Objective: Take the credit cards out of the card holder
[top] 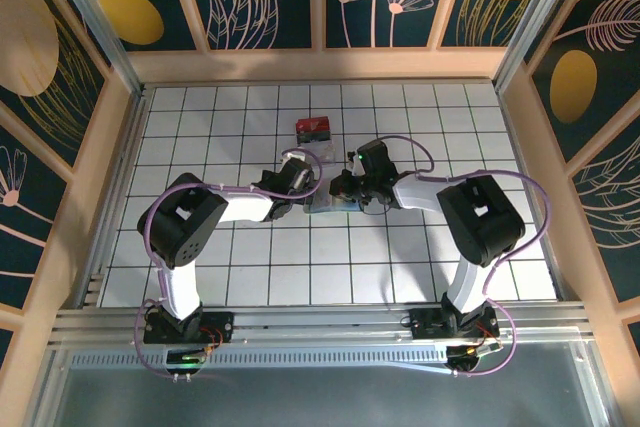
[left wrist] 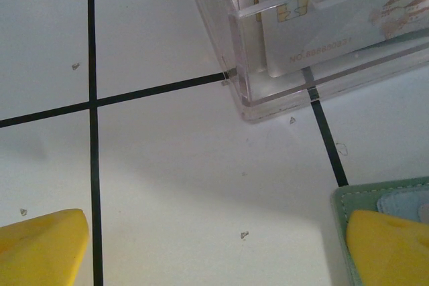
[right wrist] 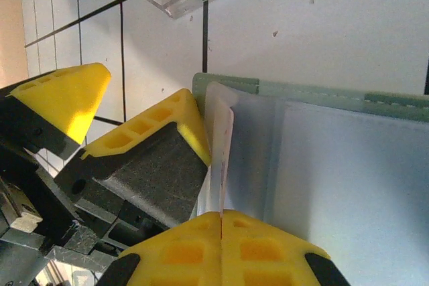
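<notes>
Mid-extraction, judging by how things lie. Working at the middle of the white gridded surface point(left wrist: 167, 165), both arms meeting tip to tip.

Card holder point(right wrist: 348, 185) laid open and flat there, pale green border outermost, grey-blue pockets facing up.

Left pincer point(left wrist: 214, 249) spread as wide as it goes and gripping nothing. One yellow finger point(left wrist: 385, 249) set down on the holder's corner, the other out over bare surface well to the side. Placed so, most likely, to pin the holder against lifting or sliding while the other side pulls.

Right pincer point(right wrist: 221, 232) closed tight, fingertips meeting on the edge of a thin pale sheet with a reddish rim. Standing up out of a pocket just beside the pinning finger, and most likely a credit card point(right wrist: 218, 159) partly drawn, though hard to tell apart from a pocket flap at this angle.

Just beyond the holder, a clear plastic box point(left wrist: 241, 65) with a white-pink chip card point(left wrist: 322, 38) already inside; probably the drop place. Directly behind it and close up, a small red-topped box point(top: 313, 129).

Calls next for a straight pull along the pocket's line, away from the pinning finger. Otherwise, risk of bending the card or dragging the holder along with it.
</notes>
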`<state>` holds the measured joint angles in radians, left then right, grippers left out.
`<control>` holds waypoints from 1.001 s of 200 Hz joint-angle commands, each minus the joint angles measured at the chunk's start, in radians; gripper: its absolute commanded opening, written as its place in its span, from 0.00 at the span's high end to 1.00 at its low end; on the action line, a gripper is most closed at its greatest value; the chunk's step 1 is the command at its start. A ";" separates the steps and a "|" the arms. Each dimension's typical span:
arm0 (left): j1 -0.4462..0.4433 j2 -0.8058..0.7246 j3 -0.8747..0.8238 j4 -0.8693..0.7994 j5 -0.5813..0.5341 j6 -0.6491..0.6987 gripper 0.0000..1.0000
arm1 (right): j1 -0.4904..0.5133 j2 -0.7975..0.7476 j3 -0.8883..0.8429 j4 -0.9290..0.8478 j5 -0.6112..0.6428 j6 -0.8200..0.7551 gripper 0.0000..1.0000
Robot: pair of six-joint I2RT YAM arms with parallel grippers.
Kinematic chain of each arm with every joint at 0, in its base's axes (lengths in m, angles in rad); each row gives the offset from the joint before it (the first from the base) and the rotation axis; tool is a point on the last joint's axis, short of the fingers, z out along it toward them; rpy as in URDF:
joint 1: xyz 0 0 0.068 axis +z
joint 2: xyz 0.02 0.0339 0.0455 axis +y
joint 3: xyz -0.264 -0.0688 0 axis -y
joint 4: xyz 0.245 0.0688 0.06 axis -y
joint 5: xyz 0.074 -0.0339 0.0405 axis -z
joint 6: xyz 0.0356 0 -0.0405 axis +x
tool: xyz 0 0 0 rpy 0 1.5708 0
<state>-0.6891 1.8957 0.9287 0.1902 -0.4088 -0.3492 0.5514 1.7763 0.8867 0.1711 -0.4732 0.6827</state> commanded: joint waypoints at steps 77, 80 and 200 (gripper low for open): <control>0.002 0.053 -0.013 -0.121 -0.039 0.015 0.01 | -0.064 -0.139 -0.031 -0.107 0.110 -0.070 1.00; 0.002 0.052 -0.013 -0.121 -0.039 0.016 0.01 | -0.065 -0.143 -0.032 -0.110 0.112 -0.072 1.00; 0.005 -0.205 0.009 -0.136 0.038 -0.026 0.01 | -0.090 -0.317 -0.066 -0.125 0.145 -0.126 1.00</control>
<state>-0.6918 1.8126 0.9314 0.0795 -0.4141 -0.3466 0.4706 1.5196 0.8452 0.0437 -0.3405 0.5869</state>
